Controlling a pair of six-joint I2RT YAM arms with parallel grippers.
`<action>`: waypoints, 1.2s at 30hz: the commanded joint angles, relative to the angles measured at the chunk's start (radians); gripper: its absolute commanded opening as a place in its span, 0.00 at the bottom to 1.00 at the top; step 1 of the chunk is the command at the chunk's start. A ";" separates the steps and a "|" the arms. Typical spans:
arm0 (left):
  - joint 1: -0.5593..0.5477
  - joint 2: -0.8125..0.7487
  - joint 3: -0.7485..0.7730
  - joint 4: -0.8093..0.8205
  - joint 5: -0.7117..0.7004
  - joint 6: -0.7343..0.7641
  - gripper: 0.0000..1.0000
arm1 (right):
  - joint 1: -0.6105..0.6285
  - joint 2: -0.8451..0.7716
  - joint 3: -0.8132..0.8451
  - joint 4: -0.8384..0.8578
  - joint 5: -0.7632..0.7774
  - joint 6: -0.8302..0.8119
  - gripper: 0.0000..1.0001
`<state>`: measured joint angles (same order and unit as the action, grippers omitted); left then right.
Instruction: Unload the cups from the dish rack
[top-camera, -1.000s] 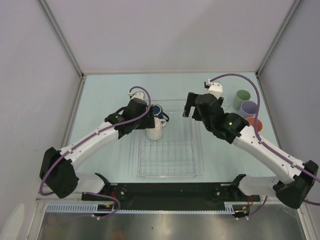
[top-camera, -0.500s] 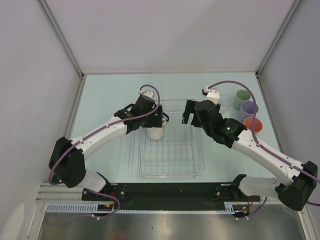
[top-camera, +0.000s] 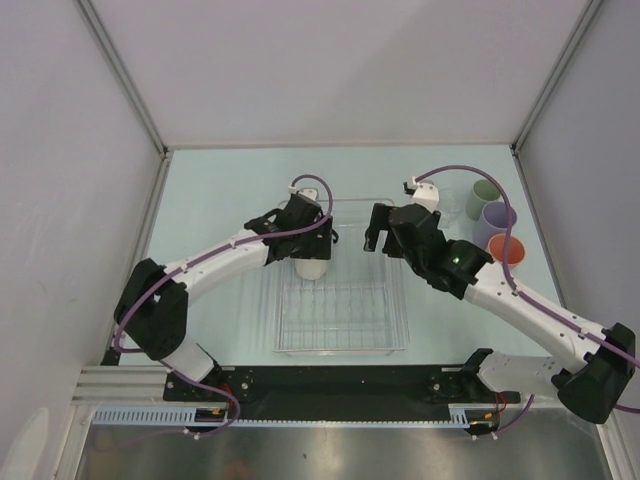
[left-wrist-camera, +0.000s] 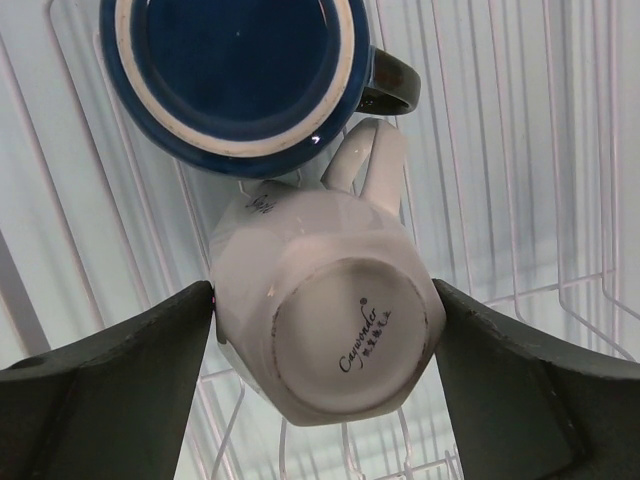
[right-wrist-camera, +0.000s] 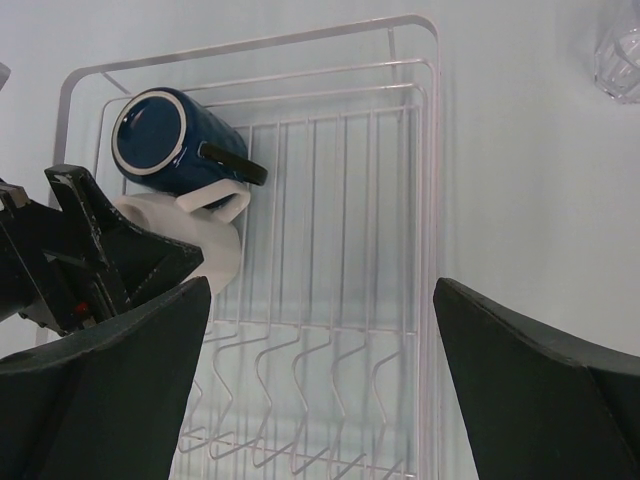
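The pale green tabletop (top-camera: 220, 180) carries the rectangular clear plastic dish rack with its thin wire grid (top-camera: 340, 347) at its middle, close to the near edge. Two cups are left in it, both in its far-left corner.

The left arm (top-camera: 230, 255) reaches over that corner. The right arm (top-camera: 500, 290) hangs over the rack's far-right side. The right jaws are spread wide, with nothing between them.

The cream-white mug (left-wrist-camera: 330, 330) lies tipped over on the wires, base toward the near side and long axis slanting, directly under the left wrist. The left jaws stand apart astride it, one tip just beside each side wall. I see no squeeze yet. Its handle points to the far edge, clear of the closing line, so a straight pinch across the body looks right. The left arm is plainly the nearer one.

The dark blue handled mug (left-wrist-camera: 235, 75) lies on its side, touching or almost touching that handle, and a lift could nudge it.

At the tabletop's far-right corner stand the sage green tumbler (top-camera: 484, 198), lavender tumbler (top-camera: 497, 220) and salmon-orange tumbler (top-camera: 508, 248), with the clear glass (right-wrist-camera: 620, 50) nearby.
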<state>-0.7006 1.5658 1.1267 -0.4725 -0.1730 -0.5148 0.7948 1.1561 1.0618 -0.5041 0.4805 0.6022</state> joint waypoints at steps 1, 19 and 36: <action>-0.011 0.028 0.035 0.029 0.013 -0.007 0.89 | 0.000 -0.035 -0.009 0.027 0.006 0.011 1.00; -0.042 0.065 0.084 -0.149 -0.143 -0.005 0.86 | -0.006 -0.047 -0.049 0.033 -0.005 0.024 1.00; -0.042 -0.021 0.117 -0.166 -0.171 0.001 0.91 | -0.005 -0.052 -0.056 0.035 -0.013 0.038 1.00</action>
<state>-0.7441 1.5890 1.1934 -0.6250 -0.3191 -0.5224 0.7918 1.1309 1.0119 -0.4961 0.4622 0.6254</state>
